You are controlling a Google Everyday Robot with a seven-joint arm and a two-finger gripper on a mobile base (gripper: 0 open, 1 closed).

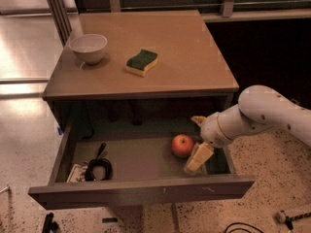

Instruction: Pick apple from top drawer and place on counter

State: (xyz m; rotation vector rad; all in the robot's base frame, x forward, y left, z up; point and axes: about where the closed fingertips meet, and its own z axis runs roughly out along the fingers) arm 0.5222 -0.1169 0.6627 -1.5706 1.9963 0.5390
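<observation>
The apple (182, 145), red-orange and round, lies on the floor of the open top drawer (141, 191), towards its right side. My gripper (195, 142) is down in the drawer just right of the apple. It is open, with one tan finger (198, 120) behind the apple and the other (199, 158) in front of it, neither clearly touching it. The white arm comes in from the right. The counter (170, 47) is the tan tabletop above the drawer.
A white bowl (89, 47) stands at the counter's back left, and a green-and-yellow sponge (142, 62) lies beside it. A black coiled cable and a small tool (97, 168) lie at the drawer's left end. The speckled floor surrounds the table.
</observation>
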